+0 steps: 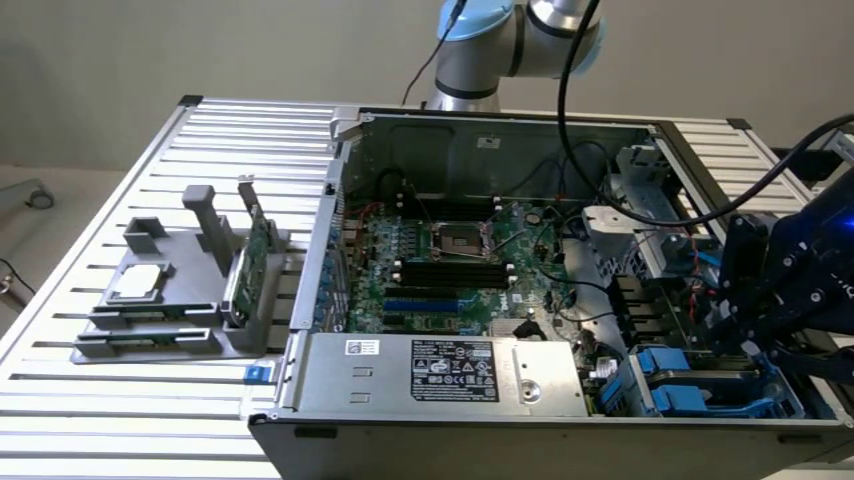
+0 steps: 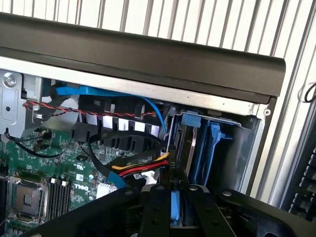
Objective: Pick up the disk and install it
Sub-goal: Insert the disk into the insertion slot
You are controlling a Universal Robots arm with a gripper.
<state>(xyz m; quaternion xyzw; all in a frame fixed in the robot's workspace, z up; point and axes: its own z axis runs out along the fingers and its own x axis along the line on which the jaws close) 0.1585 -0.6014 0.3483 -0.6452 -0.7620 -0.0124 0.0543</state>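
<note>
Wrist view: gripper point(image 2: 175, 193) pinching the disk point(image 2: 176, 210) by its blue edge, right between the fingers
Exterior view: open PC case point(image 1: 481, 140) mid-frame on a slatted metal table point(image 1: 227, 140), plain grey wall point(image 1: 200, 50) behind.

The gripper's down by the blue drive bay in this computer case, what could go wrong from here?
The red, yellow and black cable bundle lies close beside the gripper and could snag. The disk shows as a thin blue edge between the fingers; it might tilt and jam against the blue rails of the drive bay.
</note>
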